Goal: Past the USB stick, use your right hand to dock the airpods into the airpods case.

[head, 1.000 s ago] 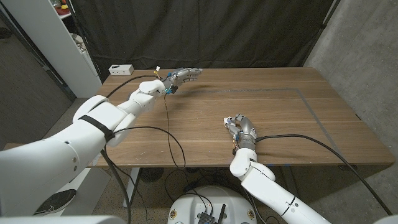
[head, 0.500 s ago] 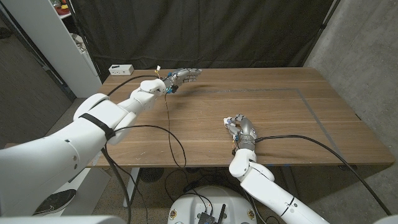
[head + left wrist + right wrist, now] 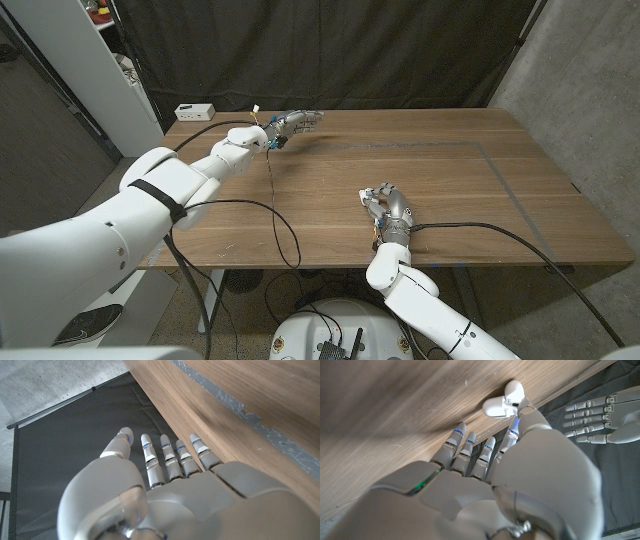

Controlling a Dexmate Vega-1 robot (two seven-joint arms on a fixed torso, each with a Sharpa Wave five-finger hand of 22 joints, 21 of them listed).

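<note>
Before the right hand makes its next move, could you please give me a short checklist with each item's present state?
1. Right hand at the white piece: ok, thumb tip right beside it.
2. Piece actually held by the fingers: most likely yes.
3. What the piece is: cannot tell, too small.
4. Left hand out of the way: ok, far across the table, holding nothing.

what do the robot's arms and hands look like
Both arms have glossy white rounded shells; the left arm wears a black band. Black cables trail from each wrist. The left hand and right hand are silver-grey metal, with small blue lights on the fingers.
</note>
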